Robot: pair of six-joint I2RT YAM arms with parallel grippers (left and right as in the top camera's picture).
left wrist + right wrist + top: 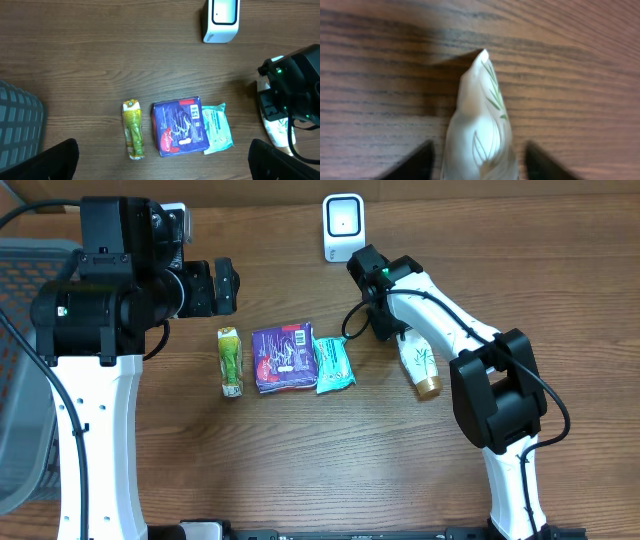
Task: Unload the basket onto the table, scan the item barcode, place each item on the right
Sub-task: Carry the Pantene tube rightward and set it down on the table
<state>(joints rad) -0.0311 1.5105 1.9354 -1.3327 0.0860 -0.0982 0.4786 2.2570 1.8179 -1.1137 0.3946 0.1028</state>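
A white tube with green leaf print and a gold cap lies on the wooden table at the right. My right gripper is over its crimped end. In the right wrist view the tube lies between the two dark fingers, with a gap of bare wood on each side, so the jaws are open around it without touching. The white barcode scanner stands at the back. My left gripper hangs high above the table, wide open and empty, its fingertips at the frame's bottom corners.
Three more items lie in a row mid-table: a green packet, a purple pack and a teal wipes pack. A grey basket stands at the left edge.
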